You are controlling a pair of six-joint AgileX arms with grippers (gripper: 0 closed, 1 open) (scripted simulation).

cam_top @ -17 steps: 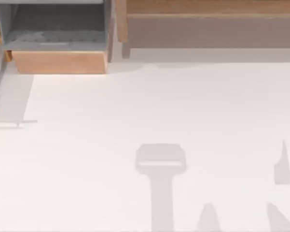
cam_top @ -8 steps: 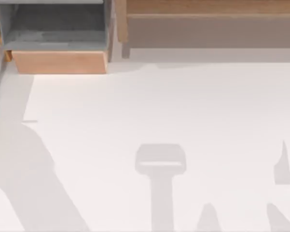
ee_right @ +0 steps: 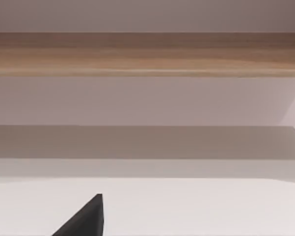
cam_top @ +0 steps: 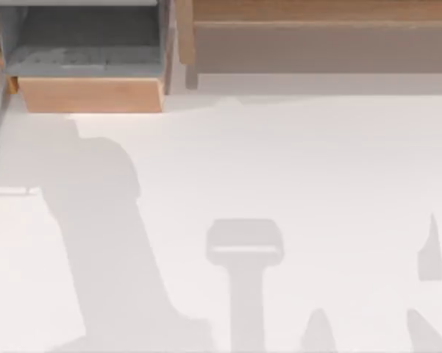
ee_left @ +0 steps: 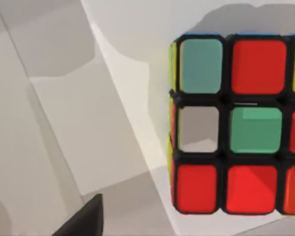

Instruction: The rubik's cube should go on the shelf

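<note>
No text, label, brand, number or sign can be read anywhere. The rubik's cube point(ee_left: 235, 128) carries plain coloured stickers without print, and the shelf point(cam_top: 316, 29) at twelve o'clock is unmarked wood.

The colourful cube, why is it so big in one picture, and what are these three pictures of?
These come from a robot with two arms at a white table. It is a computer simulation. One camera looks down from above: at the far edge you see a long wooden shelf and a grey-lined box. The grey shapes on the table are shadows. The other two cameras ride on the arms' wrists. The left wrist camera is close to the rubik's cube, so it looks huge. It sits on a pale surface, not held. The right wrist camera faces the shelf. The dark wedge in each wrist picture is part of the gripper.
</note>
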